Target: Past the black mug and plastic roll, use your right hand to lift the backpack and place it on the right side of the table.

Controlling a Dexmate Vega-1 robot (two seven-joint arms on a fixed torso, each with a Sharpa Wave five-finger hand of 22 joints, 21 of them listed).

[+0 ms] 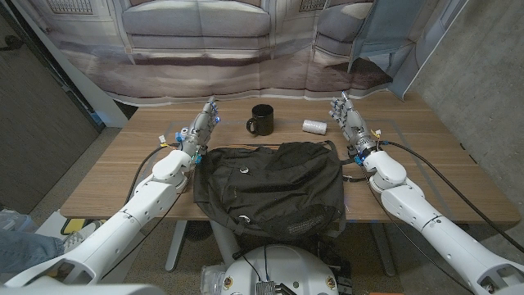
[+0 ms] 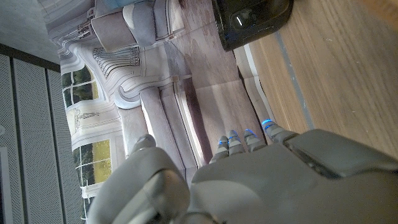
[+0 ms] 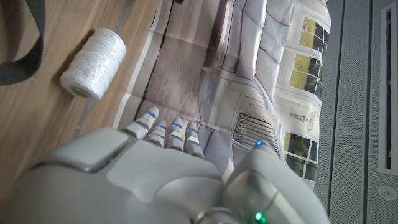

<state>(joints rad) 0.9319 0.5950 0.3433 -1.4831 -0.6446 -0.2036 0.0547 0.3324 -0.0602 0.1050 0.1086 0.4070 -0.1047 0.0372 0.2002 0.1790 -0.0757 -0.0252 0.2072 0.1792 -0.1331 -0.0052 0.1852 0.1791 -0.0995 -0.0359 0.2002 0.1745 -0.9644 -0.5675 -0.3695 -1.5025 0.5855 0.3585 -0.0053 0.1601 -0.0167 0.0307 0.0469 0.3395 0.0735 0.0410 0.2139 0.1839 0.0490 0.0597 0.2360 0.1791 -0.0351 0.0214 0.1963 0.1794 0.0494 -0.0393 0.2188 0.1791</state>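
The black backpack (image 1: pixel 272 190) lies flat on the near middle of the wooden table (image 1: pixel 434 176), its lower edge hanging over the table's front edge, between my two arms. Beyond it stand the black mug (image 1: pixel 261 120) and, to its right, the white plastic roll (image 1: pixel 314 127), apart from each other. My right hand (image 1: pixel 350 121) is raised just right of the roll, fingers spread and holding nothing, clear of the backpack. My left hand (image 1: pixel 201 129) is up left of the mug, fingers likewise apart and empty.
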